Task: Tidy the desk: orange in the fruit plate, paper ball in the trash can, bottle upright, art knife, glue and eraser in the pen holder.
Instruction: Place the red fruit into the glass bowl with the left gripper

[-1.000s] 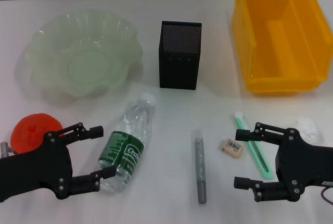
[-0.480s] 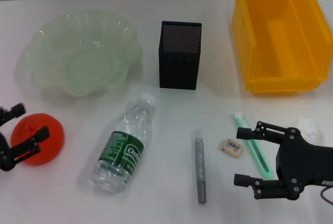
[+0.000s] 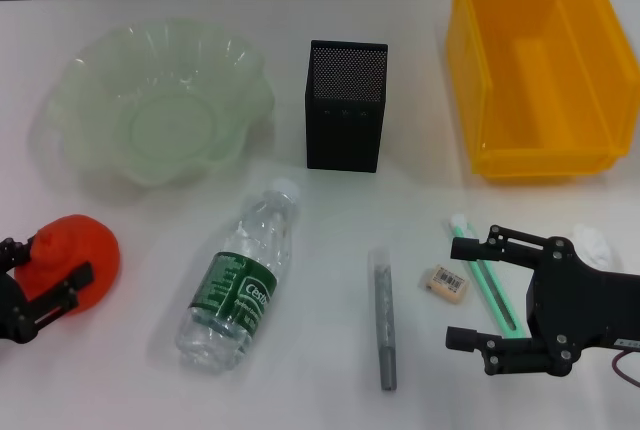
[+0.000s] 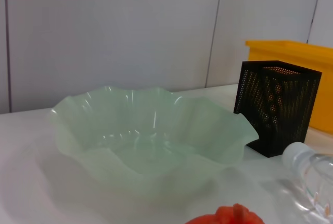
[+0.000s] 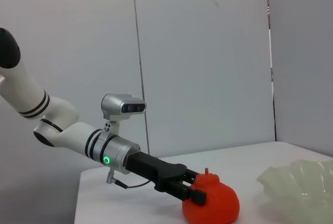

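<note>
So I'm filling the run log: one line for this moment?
left pincer: around orange, closing | right pincer: open, idle near eraser | bottle: lying | fruit plate: empty

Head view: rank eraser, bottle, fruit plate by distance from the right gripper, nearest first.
Right gripper sits open at the near right of the table.
1. Eraser: right beside its fingertips, toward the centre.
2. Bottle: lying on its side, left of centre.
3. Fruit plate: far left corner.
</note>
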You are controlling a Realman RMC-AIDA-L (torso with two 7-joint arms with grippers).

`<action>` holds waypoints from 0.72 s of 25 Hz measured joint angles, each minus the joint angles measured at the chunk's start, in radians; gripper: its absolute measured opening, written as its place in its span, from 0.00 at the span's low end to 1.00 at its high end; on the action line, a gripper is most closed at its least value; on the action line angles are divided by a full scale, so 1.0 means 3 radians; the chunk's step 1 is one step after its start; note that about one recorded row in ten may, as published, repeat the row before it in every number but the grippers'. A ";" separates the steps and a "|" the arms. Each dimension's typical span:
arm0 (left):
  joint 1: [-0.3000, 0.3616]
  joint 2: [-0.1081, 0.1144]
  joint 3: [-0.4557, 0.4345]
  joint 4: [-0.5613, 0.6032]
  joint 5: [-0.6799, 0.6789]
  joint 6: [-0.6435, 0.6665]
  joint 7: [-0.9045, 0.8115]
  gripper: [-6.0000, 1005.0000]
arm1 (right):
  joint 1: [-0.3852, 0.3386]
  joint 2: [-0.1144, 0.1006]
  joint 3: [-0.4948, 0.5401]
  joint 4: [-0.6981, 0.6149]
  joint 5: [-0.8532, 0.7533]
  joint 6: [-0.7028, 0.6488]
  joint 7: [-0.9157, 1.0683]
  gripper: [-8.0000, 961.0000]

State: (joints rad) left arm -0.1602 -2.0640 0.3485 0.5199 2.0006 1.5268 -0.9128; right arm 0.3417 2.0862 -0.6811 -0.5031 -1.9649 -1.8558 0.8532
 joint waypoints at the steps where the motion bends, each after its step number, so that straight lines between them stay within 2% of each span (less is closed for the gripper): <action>1: -0.0004 0.0001 -0.0003 -0.0001 -0.0004 -0.0007 0.0002 0.74 | 0.0000 0.0000 0.0000 0.0000 0.0000 0.0000 0.0000 0.88; 11: -0.0060 -0.0009 -0.0011 0.0047 -0.0073 0.0046 0.0026 0.55 | 0.0002 0.0000 0.0001 0.0028 0.0002 0.0076 0.0012 0.88; 12: -0.0063 -0.0010 -0.0015 0.0073 -0.0128 0.0099 0.0026 0.54 | 0.0000 0.0000 0.0004 0.0039 0.0005 0.0077 0.0012 0.88; 15: -0.0066 -0.0008 -0.0017 0.0137 -0.0255 0.0254 0.0019 0.35 | -0.0024 -0.0002 0.0024 0.0053 0.0028 0.0058 0.0012 0.88; 18: -0.0136 -0.0015 -0.0016 0.0305 -0.0501 0.0660 -0.0016 0.32 | -0.0049 -0.0005 0.0042 0.0055 0.0099 0.0016 0.0011 0.88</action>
State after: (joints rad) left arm -0.2009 -2.0683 0.3437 0.6115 1.8503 1.7249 -0.9177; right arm 0.3271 2.0848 -0.6686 -0.4866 -1.9352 -1.8509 0.8566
